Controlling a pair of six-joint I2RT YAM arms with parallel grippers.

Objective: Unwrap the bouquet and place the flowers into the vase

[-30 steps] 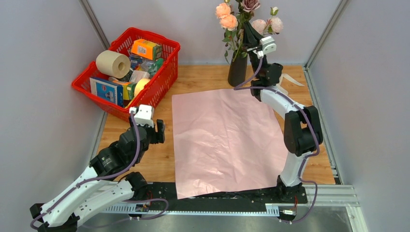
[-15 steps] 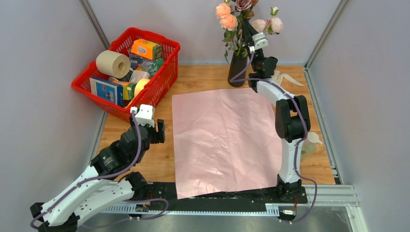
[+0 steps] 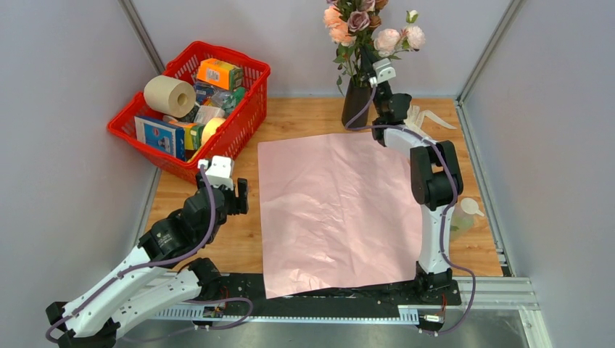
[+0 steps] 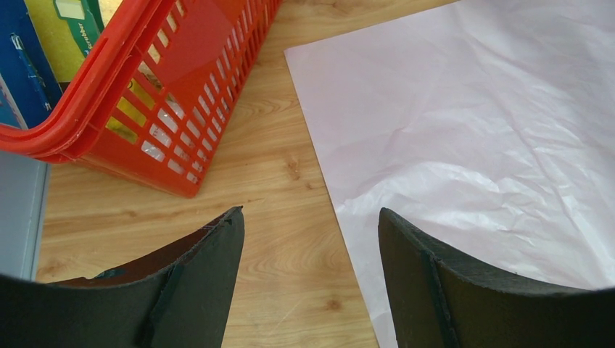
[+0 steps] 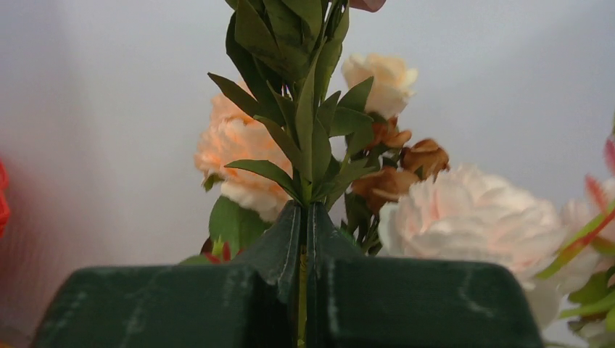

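The black vase [image 3: 355, 104] stands at the table's back edge with several flowers [image 3: 360, 25] in it: peach, pale pink, mauve and brown roses. My right gripper [image 3: 368, 55] reaches up just above the vase mouth. In the right wrist view this gripper [image 5: 306, 212] is shut on one green leafy flower stem [image 5: 305, 156], with a peach rose [image 5: 233, 148] and a pale pink rose [image 5: 471, 217] behind it. The bouquet's pink paper [image 3: 337, 210] lies spread flat on the table. My left gripper [image 3: 240, 196] [image 4: 312, 217] hangs open and empty over bare wood beside the paper's left edge.
A red basket [image 3: 243, 119] [image 4: 181, 94] of boxes and a paper roll stands at the back left, close to my left gripper. The cream ribbon [image 3: 429, 116] lies right of the vase. A small pale object [image 3: 466, 212] sits by the right rail.
My right gripper has moved down toward the vase, and the stem it holds has come down among the other flowers. The left arm has barely moved.
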